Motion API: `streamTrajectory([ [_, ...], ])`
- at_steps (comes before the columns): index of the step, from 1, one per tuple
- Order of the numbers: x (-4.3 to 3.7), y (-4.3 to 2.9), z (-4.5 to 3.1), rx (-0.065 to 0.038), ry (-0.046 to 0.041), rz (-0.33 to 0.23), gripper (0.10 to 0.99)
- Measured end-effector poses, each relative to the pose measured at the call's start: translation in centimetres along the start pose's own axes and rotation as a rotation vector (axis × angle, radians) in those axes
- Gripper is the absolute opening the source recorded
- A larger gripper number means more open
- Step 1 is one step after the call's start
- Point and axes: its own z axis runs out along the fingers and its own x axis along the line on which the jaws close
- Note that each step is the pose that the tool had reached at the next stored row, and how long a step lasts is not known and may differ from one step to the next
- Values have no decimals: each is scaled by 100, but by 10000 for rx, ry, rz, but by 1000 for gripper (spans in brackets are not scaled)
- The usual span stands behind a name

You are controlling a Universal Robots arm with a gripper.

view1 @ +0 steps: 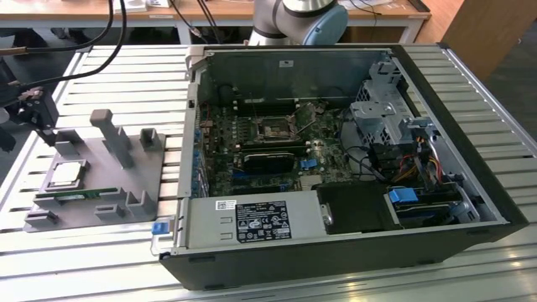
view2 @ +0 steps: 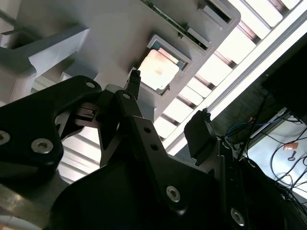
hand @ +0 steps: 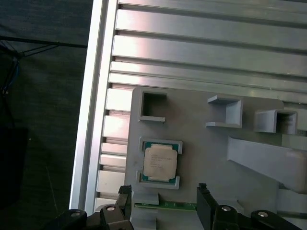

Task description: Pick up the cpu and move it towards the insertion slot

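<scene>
Gripper (hand: 163, 187) (view2: 170, 91) in both wrist views, fingers (hand: 205, 203) spread wide, nothing held between them. Just past the fingertips, the cpu (hand: 159, 163) (view2: 156, 70): silvery-beige top, darker rim, flat in a framed square recess of the grey holder (hand: 206, 153), untouched, not lifted. Recess close to the holder edge nearest the table's edge. Between cpu and gripper, a thin green memory stick (hand: 165, 206) on edge in its own groove of the same holder. Under the holder, the slatted aluminium table (hand: 201, 52), bright with glare, dark floor beyond its edge rail. In the exterior view, holder (view1: 100, 175) near the table's edge on the exterior view's left, cpu (view1: 67, 175) seated on it, memory stick (view1: 71, 196) along the holder's near edge. Well apart, toward the exterior view's right, the open computer case (view1: 336, 264) lying on the same table, open side up. At the case's near end, a grey power supply (view1: 201, 220) with a printed label, a blue tab (view1: 160, 228) at its corner. Deeper in, the green motherboard (view1: 220, 135), a long black card (view1: 268, 160) across it, and just behind the card the insertion slot (view1: 273, 130): square shiny frame, dark centre. Beyond the case's far wall, the arm's grey and blue base joint (view1: 302, 16).
</scene>
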Motion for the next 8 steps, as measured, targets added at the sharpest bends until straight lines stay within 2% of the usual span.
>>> streamTrajectory([
  [8, 3, -18, 66, 0, 4, -39, 647],
])
